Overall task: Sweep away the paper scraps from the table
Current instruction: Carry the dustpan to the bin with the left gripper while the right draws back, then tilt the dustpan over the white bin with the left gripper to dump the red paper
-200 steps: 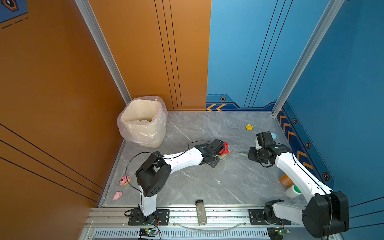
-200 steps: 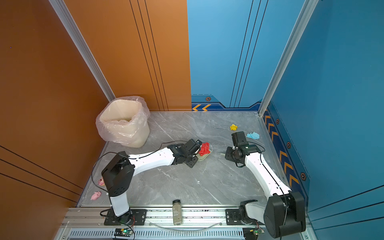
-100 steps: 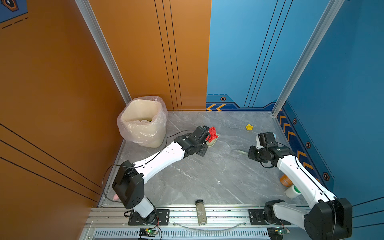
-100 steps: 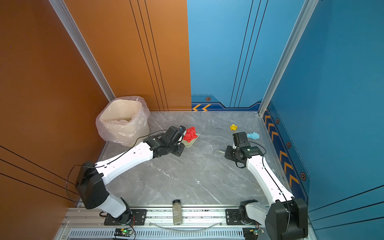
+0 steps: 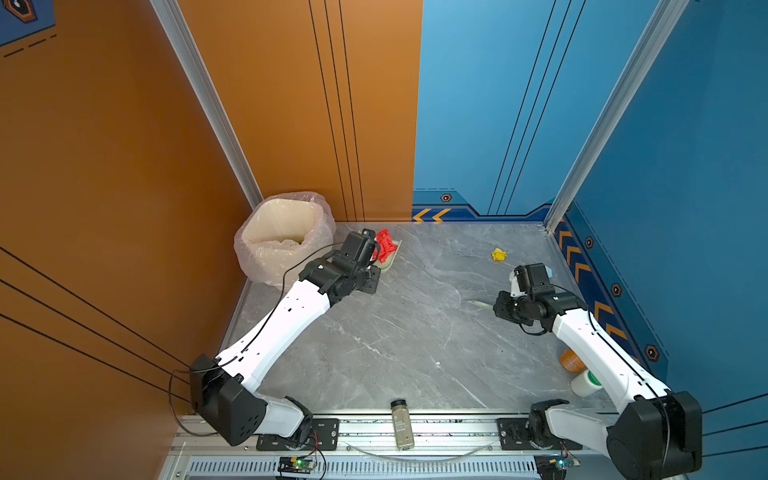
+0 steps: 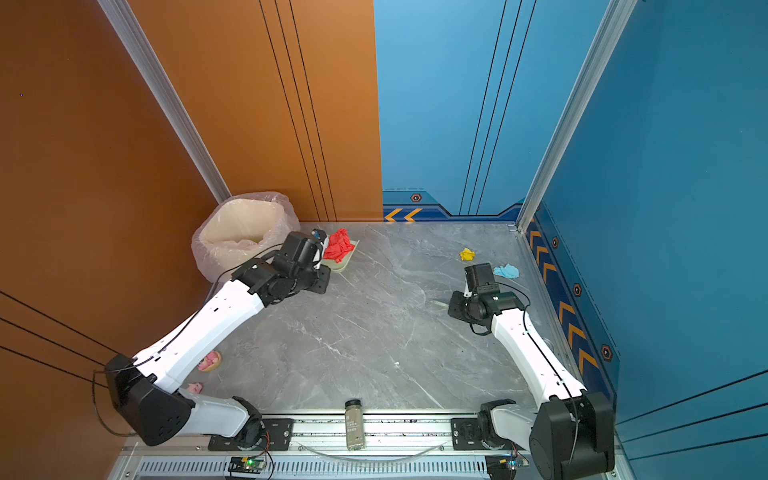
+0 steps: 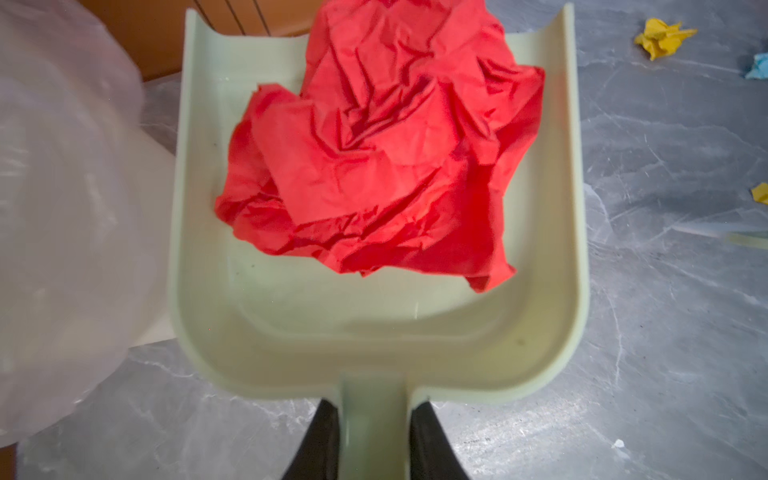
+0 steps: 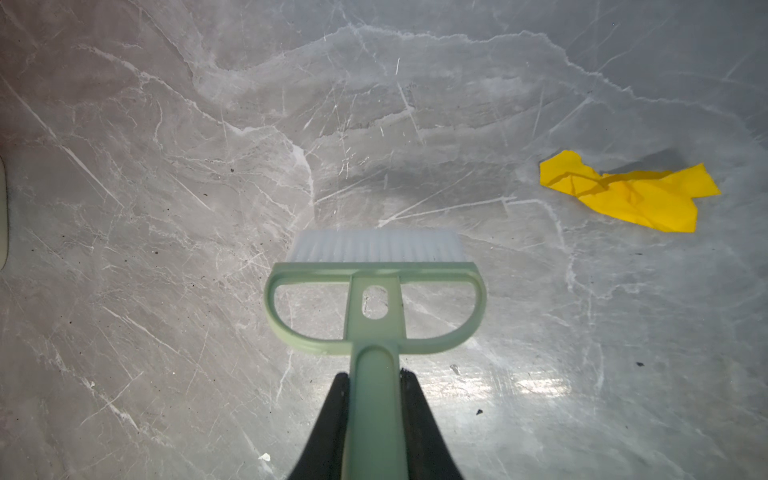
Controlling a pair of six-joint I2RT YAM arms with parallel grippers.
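At eleven o'clock on the table [image 5: 415,340], beside the lined bin [image 5: 282,245], the left gripper [image 7: 372,436], clamped on the dustpan [image 7: 374,332] handle, has carried the red paper wad [image 7: 374,166] over from mid-table. The right gripper [image 8: 376,424] stays at three o'clock, pinching the brush [image 8: 376,291]. A yellow scrap [image 8: 627,193] lies near it; the blue scrap [image 6: 506,271] shows in a top view, not the right wrist's

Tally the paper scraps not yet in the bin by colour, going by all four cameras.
Red scrap: 1, lying in the dustpan
Yellow scraps: 2, both on the table, one cut off at the edge of the left wrist view
Light blue scrap: 1, on the table
Total: 4
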